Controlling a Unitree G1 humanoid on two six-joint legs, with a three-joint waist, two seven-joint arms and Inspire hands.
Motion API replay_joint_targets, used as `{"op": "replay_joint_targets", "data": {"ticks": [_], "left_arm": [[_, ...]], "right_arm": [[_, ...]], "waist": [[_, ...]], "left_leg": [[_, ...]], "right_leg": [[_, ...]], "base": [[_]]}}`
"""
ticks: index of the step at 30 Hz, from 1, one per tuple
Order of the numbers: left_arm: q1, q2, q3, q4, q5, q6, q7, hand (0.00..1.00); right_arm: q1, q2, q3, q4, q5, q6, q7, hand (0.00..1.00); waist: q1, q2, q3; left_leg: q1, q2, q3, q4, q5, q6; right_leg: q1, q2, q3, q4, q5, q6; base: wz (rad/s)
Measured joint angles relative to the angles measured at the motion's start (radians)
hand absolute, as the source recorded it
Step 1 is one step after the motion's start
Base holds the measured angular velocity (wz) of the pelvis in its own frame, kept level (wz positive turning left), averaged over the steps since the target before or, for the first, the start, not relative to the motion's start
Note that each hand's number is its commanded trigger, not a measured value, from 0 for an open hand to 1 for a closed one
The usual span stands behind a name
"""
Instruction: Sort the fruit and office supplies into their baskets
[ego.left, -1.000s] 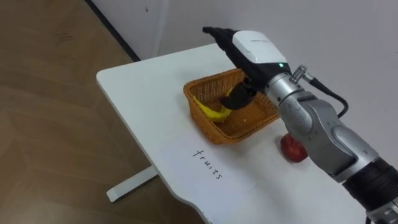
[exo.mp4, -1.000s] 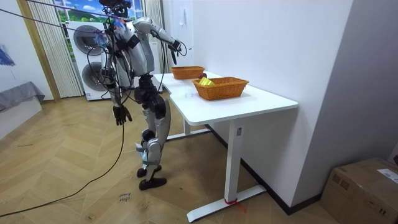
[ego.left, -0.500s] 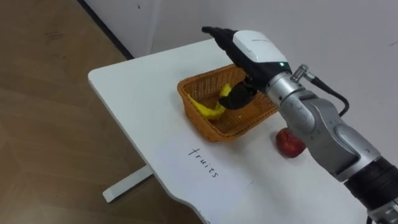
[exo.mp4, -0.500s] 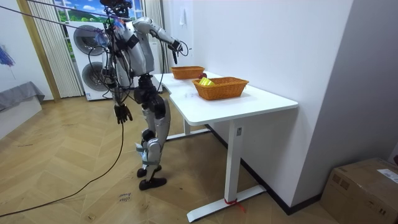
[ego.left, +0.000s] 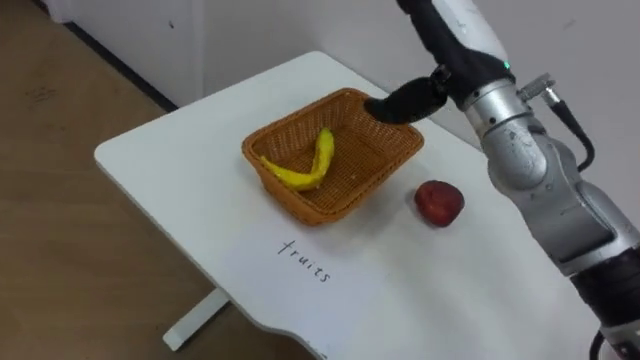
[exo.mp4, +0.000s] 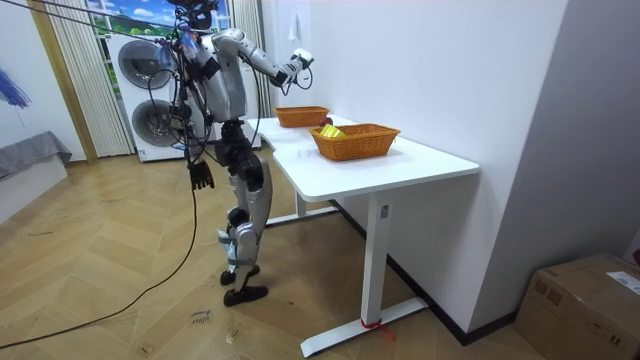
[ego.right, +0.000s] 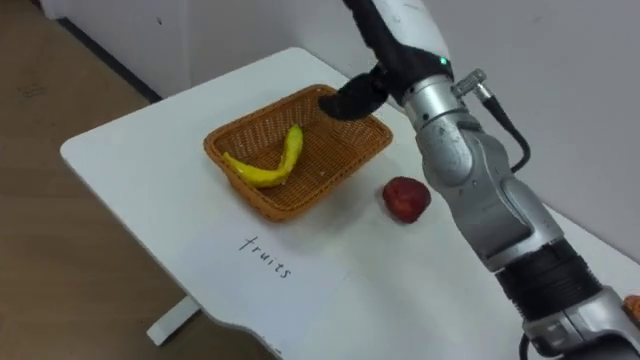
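Since the banana (ego.left: 305, 170) already lies inside the wicker basket (ego.left: 345, 205), the step in hand is judged to be the red apple (ego.left: 438, 202), and it should be handled with some care. Nearest the robot, a handwritten label (ego.left: 305, 260) is seen on the white table (ego.left: 170, 200), just in front of the basket. The apple rests on the bare tabletop just beside the basket, on the robot's right, apart from its wall. Beyond both, the right hand (ego.left: 400, 102) is held in the air over the basket's far rim, its dark fingers loosely stretched out and nothing gripped in them. For a clean pick, the hand would best be brought back and lowered onto the apple from above. The fingers should be spread wide before contact, since a round fruit is likely to roll if nudged from one side. The grasp should close around the widest part. The apple should then be lifted well clear of the rim and let go low in the basket, beside the banana rather than on it. In the room view the robot is seen standing at the table's long edge, the left hand (exo.mp4: 202, 176) hanging slack at its side. A second basket (exo.mp4: 300, 117) is seen farther along the table.
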Motion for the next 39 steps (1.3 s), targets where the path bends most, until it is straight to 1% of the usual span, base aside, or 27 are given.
{"op": "replay_joint_targets", "data": {"ticks": [2, 4, 5, 6, 7, 9, 10, 12, 13, 15, 17, 18, 20, 22, 23, 24, 27, 33, 37, 39], "left_arm": [[0.001, -0.004, 0.000, 0.002, 0.000, -0.001, 0.004, 0.00], [-0.003, -0.008, -0.009, 0.013, 0.000, -0.001, 0.021, 0.00], [-0.006, -0.014, -0.019, 0.020, -0.001, 0.003, 0.026, 0.00], [-0.008, -0.023, -0.025, 0.022, -0.001, 0.004, 0.027, 0.00], [-0.009, -0.026, -0.032, 0.023, -0.001, 0.004, 0.027, 0.00], [-0.011, -0.032, -0.057, 0.023, -0.003, 0.004, 0.031, 0.00], [-0.011, -0.034, -0.060, 0.023, -0.003, 0.005, 0.034, 0.00], [-0.008, -0.042, -0.075, 0.021, -0.003, 0.005, 0.037, 0.00], [-0.008, -0.046, -0.077, 0.021, -0.003, 0.005, 0.036, 0.00], [0.000, -0.050, -0.078, 0.021, 0.004, 0.005, 0.035, 0.00], [0.007, -0.053, -0.078, 0.021, 0.007, 0.005, 0.035, 0.00], [0.012, -0.055, -0.078, 0.021, 0.007, 0.005, 0.035, 0.00], [0.023, -0.057, -0.093, 0.021, 0.006, 0.005, 0.035, 0.00], [0.032, -0.060, -0.112, 0.021, 0.004, 0.006, 0.034, 0.00], [0.036, -0.062, -0.116, 0.021, 0.003, 0.006, 0.034, 0.00], [0.037, -0.063, -0.116, 0.022, 0.003, 0.006, 0.032, 0.00], [0.039, -0.063, -0.117, 0.022, 0.001, 0.006, 0.020, 0.00], [0.039, -0.061, -0.117, 0.022, 0.000, 0.006, -0.007, 0.00], [0.039, -0.062, -0.117, 0.022, 0.000, 0.006, -0.016, 0.00], [0.038, -0.062, -0.117, 0.022, 0.000, 0.005, -0.024, 0.00]], "right_arm": [[0.022, 0.000, -0.033, 0.000, 0.059, 0.000, -0.022, 0.00], [0.036, 0.000, -0.051, 0.009, 0.105, 0.000, -0.048, 0.00], [0.036, 0.001, -0.051, 0.031, 0.150, -0.004, -0.060, 0.00], [0.038, 0.004, -0.053, 0.060, 0.197, -0.005, -0.062, 0.00], [0.042, 0.006, -0.056, 0.073, 0.224, -0.005, -0.062, 0.00], [0.084, 0.009, -0.068, 0.095, 0.363, -0.004, -0.060, 0.00], [0.095, 0.011, -0.071, 0.098, 0.389, -0.004, -0.058, 0.00], [0.117, 0.024, -0.078, 0.121, 0.465, -0.003, -0.049, 0.00], [0.128, 0.034, -0.090, 0.130, 0.495, -0.003, -0.042, 0.00], [0.136, 0.057, -0.105, 0.163, 0.529, -0.002, -0.038, 0.00], [0.163, 0.078, -0.130, 0.169, 0.553, -0.002, -0.037, 0.00], [0.175, 0.085, -0.132, 0.174, 0.578, -0.002, -0.034, 0.00], [0.181, 0.097, -0.132, 0.197, 0.611, -0.002, -0.022, 0.00], [0.191, 0.103, -0.132, 0.200, 0.632, -0.001, -0.016, 0.00], [0.195, 0.107, -0.132, 0.205, 0.642, -0.001, -0.011, 0.00], [0.200, 0.108, -0.132, 0.208, 0.644, -0.001, -0.004, 0.00], [0.200, 0.108, -0.134, 0.232, 0.647, -0.002, 0.009, 0.00], [0.200, 0.108, -0.134, 0.239, 0.653, -0.002, 0.018, 0.00], [0.200, 0.108, -0.137, 0.239, 0.646, -0.002, 0.018, 0.00], [0.200, 0.108, -0.141, 0.243, 0.646, -0.002, 0.018, 0.00]], "waist": [[-0.007, 0.002, -0.0001], [-0.013, 0.008, 0.0035], [-0.020, 0.018, 0.0060], [-0.034, 0.029, 0.0057], [-0.037, 0.036, 0.0056], [-0.037, 0.061, 0.0056], [-0.037, 0.068, 0.0051], [-0.044, 0.090, 0.0055], [-0.050, 0.098, 0.0028], [-0.060, 0.109, -0.0003], [-0.065, 0.115, -0.0032], [-0.071, 0.118, -0.0018], [-0.084, 0.120, -0.0008], [-0.087, 0.120, -0.0007], [-0.088, 0.122, 0.0006], [-0.089, 0.122, 0.0004], [-0.089, 0.117, -0.0027], [-0.095, 0.115, -0.0047], [-0.113, 0.114, -0.0053], [-0.122, 0.115, -0.0052]], "left_leg": [[0.001, 0.000, 0.010, -0.006, 0.000, 0.001], [0.007, 0.001, 0.020, -0.014, 0.001, 0.002], [0.015, 0.001, 0.024, -0.018, 0.001, 0.003], [0.018, 0.000, 0.025, -0.018, 0.002, 0.005], [0.020, 0.000, 0.025, -0.017, 0.002, 0.006], [0.026, 0.000, 0.028, -0.015, 0.002, 0.007], [0.026, 0.000, 0.030, -0.016, 0.002, 0.008], [0.024, 0.000, 0.036, -0.016, 0.002, 0.009], [0.021, 0.000, 0.035, -0.016, 0.003, 0.009], [0.028, 0.000, 0.032, -0.016, 0.003, 0.009], [0.032, 0.000, 0.028, -0.016, 0.003, 0.009], [0.034, 0.000, 0.025, -0.016, 0.003, 0.009], [0.034, 0.000, 0.020, -0.016, 0.003, 0.009], [0.034, 0.000, 0.019, -0.016, 0.003, 0.009], [0.034, 0.000, 0.018, -0.016, 0.003, 0.009], [0.033, 0.000, 0.015, -0.016, 0.003, 0.008], [0.032, 0.000, 0.014, -0.017, 0.003, 0.008], [0.031, -0.001, 0.014, -0.017, 0.003, 0.008], [0.029, -0.002, 0.011, -0.016, 0.003, 0.008], [0.028, -0.002, 0.011, -0.016, 0.003, 0.008]], "right_leg": [[-0.001, 0.000, 0.012, 0.000, 0.000, 0.000], [-0.001, -0.001, 0.016, -0.001, 0.000, 0.000], [0.003, -0.001, 0.026, 0.000, 0.000, 0.000], [0.006, -0.002, 0.030, 0.000, 0.001, 0.001], [0.008, -0.001, 0.035, 0.000, 0.002, 0.002], [0.011, -0.003, 0.037, 0.001, 0.004, 0.004], [0.011, -0.003, 0.037, 0.001, 0.004, 0.004], [0.007, -0.004, 0.036, 0.001, 0.004, 0.004], [0.007, -0.004, 0.035, 0.001, 0.004, 0.004], [0.014, -0.003, 0.035, -0.001, 0.004, 0.003], [0.020, -0.002, 0.033, -0.001, 0.003, 0.003], [0.023, -0.002, 0.032, -0.001, 0.003, 0.004], [0.025, -0.002, 0.024, -0.001, 0.003, 0.004], [0.025, -0.002, 0.021, -0.001, 0.003, 0.004], [0.025, -0.002, 0.017, -0.001, 0.003, 0.004], [0.025, -0.003, 0.010, -0.001, 0.003, 0.004], [0.024, -0.003, 0.010, -0.001, 0.003, 0.004], [0.022, -0.003, 0.008, -0.001, 0.003, 0.004], [0.023, -0.004, -0.010, -0.002, 0.003, 0.004], [0.023, -0.005, -0.028, -0.002, 0.003, 0.004]], "base": [[-0.14], [-0.21], [-0.10], [-0.05], [0.00], [-0.03], [-0.08], [-0.08], [0.00], [0.05], [0.06], [0.08], [0.08], [0.02], [0.05], [0.05], [0.02], [0.00], [0.02], [0.00]]}}
